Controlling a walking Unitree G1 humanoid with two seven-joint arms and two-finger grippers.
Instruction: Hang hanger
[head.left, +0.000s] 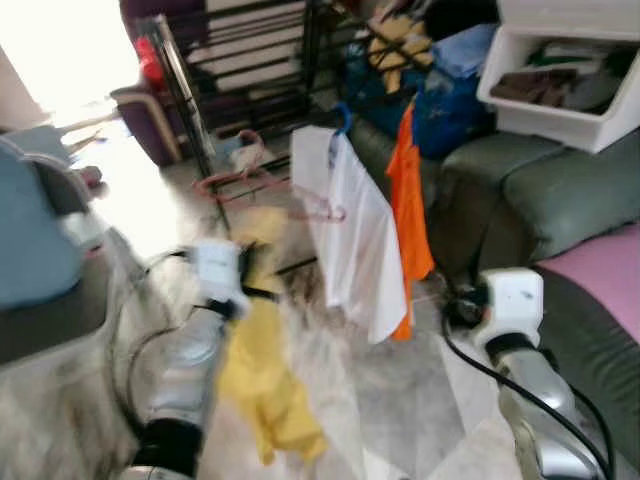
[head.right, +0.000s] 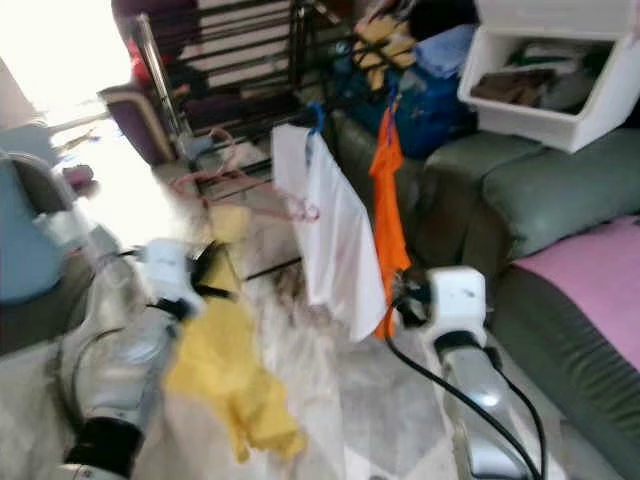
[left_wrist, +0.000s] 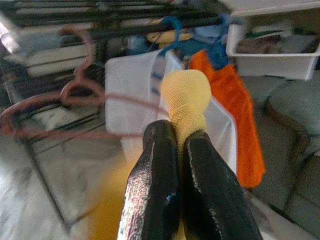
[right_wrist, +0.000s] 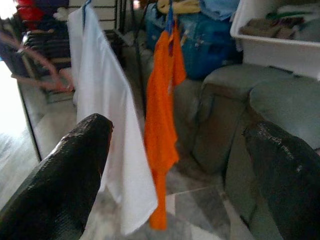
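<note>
The left hand (left_wrist: 180, 150) was clamped on a yellow cloth (head.left: 262, 385), its two black fingers (left_wrist: 152, 185) pressed together around a bunched knob of the fabric; in the eye views the rest of the cloth hung down from that hand toward the marble floor (head.left: 400, 400). The right hand (right_wrist: 175, 170) was spread wide and held nothing, and it pointed at a white shirt (head.left: 345, 235) and an orange garment (head.left: 410, 205). Both garments hung on blue hangers (left_wrist: 172, 25) from a black rack (head.left: 250, 60) that stood in front of a green sofa (head.left: 560, 200). Two pink hangers (head.left: 250, 175) hung on the rack's lower bars, just left of the white shirt and just beyond the left hand. A white bin (head.left: 560, 85) holding dark items sat on the sofa's back, with a blue bag (head.left: 445, 110) beside it. No brand, label or writing could be read, as the eye views were blurred.
</note>
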